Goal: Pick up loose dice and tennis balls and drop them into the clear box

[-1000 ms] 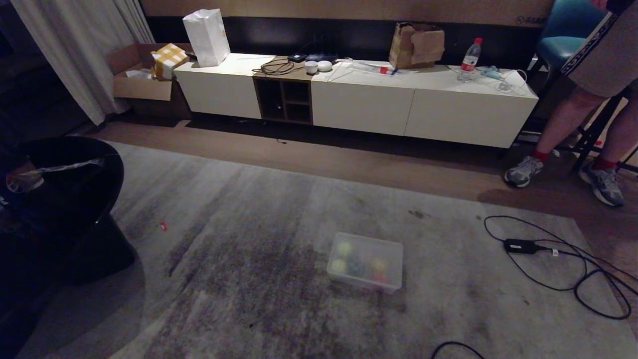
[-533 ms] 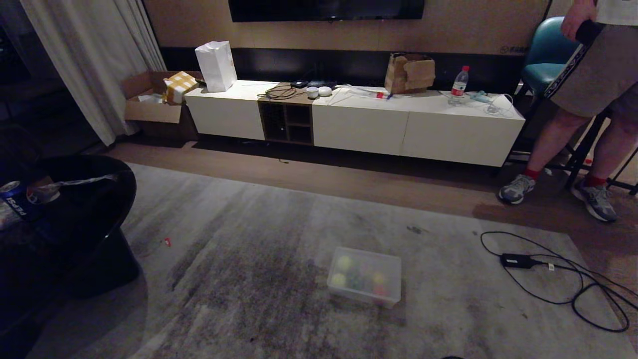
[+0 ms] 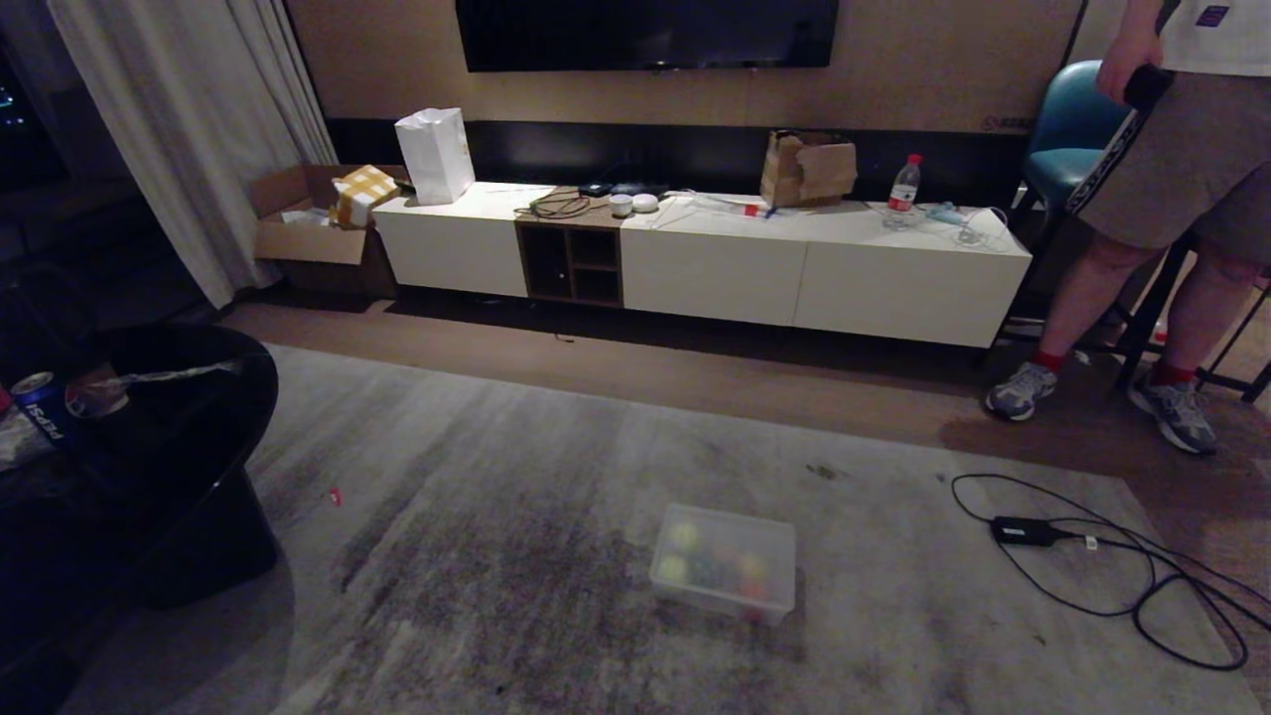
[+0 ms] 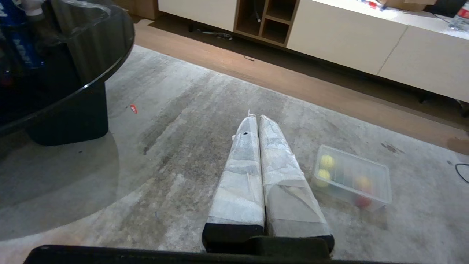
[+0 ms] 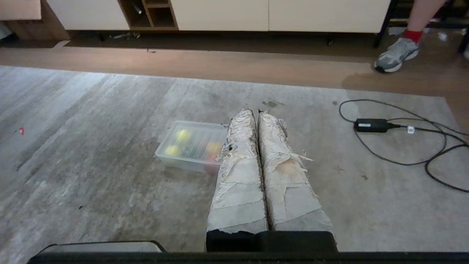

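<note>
Both arms sat parked and out of the head view; the left gripper and the right gripper each had their taped fingers pressed together on nothing. Just beyond them, low in the frame and right of centre, the clear box rested on the grey rug, with the two tennis balls at its left end and the dice as blurred colour beside them. No loose piece but a small red scrap showed on the rug. Compared with a second before, the whole view had tilted upward, so the box sat lower and the wall television had appeared. That suggested the collecting was finished. A person stood at far right.
</note>
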Controlling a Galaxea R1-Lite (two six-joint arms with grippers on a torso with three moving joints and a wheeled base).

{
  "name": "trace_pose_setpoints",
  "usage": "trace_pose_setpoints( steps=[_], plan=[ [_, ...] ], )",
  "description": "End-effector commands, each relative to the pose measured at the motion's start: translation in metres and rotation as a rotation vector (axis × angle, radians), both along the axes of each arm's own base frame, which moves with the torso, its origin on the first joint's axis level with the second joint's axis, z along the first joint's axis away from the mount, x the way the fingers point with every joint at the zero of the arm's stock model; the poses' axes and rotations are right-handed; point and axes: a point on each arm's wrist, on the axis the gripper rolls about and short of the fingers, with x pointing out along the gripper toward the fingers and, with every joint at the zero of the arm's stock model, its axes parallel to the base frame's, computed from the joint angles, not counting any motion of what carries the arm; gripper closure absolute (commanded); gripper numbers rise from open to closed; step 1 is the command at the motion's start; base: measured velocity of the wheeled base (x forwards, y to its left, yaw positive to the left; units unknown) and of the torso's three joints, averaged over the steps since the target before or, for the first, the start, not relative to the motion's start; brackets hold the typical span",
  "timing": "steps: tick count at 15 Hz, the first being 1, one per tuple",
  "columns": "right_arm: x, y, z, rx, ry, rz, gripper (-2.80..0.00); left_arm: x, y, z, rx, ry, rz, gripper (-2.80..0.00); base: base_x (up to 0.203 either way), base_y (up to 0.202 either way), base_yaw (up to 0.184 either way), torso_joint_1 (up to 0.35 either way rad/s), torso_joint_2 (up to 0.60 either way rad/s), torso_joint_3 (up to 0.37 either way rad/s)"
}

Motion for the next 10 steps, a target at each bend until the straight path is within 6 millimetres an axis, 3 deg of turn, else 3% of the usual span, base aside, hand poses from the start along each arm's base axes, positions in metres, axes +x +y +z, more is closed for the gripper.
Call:
trace_pose_setpoints(
  steps=[1,10],
  plan=[
    [0.0001,0.0,0.0,0.0,0.002,0.001,0.0,0.0002,0.0,-0.0004,-0.001,0.002,0.0,0.0,0.0,0.0,0.0,0.0,0.0,0.0],
    [0.0001,0.0,0.0,-0.003,0.002,0.001,0.0,0.0002,0.0,-0.0004,0.0,0.002,0.0,0.0,0.001,-0.008,0.149,0.001,0.0,0.003]
  ],
)
